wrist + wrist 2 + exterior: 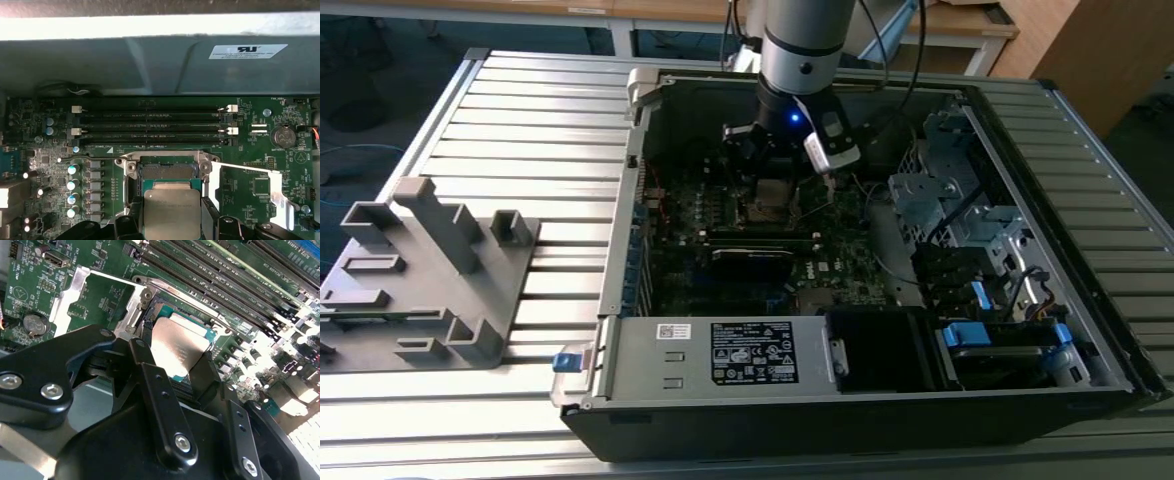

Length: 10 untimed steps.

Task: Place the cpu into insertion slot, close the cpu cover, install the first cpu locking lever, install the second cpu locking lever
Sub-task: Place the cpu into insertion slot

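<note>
Cpu (177, 347) between jaws, cpu cover (70, 292) open

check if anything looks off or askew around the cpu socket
The cpu, pinched in the gripper, doesn't look seated: it covers only part of the insertion slot, leaving a strip of bare socket toward the memory slots. The cpu cover lies swung open beside it. Nothing looks damaged or spilled.

One cpu (177, 347), one cpu cover (70, 296), four memory slots (150, 116) (all parallel).
</note>
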Motion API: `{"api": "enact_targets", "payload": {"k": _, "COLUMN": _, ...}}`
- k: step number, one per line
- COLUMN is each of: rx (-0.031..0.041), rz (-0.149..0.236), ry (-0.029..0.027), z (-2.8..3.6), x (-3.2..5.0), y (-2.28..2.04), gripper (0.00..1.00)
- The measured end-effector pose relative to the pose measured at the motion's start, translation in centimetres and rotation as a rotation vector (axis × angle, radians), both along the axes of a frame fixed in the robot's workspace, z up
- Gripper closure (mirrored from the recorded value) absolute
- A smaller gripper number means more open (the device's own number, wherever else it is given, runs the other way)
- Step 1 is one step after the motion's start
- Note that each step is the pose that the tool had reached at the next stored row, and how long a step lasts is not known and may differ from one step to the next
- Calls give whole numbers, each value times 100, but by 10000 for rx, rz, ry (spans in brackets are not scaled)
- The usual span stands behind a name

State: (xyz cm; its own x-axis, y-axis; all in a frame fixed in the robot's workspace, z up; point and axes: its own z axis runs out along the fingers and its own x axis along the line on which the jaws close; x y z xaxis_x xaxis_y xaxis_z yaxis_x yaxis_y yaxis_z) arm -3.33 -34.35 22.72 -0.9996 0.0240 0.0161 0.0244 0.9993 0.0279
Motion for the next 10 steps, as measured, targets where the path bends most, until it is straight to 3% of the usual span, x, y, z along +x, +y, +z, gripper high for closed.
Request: {"api": "enact_targets", "payload": {"k": 10, "rx": 7, "rz": 0, "ry": -1, "z": -26, "x": -3, "y": 31, "gripper": 46}}
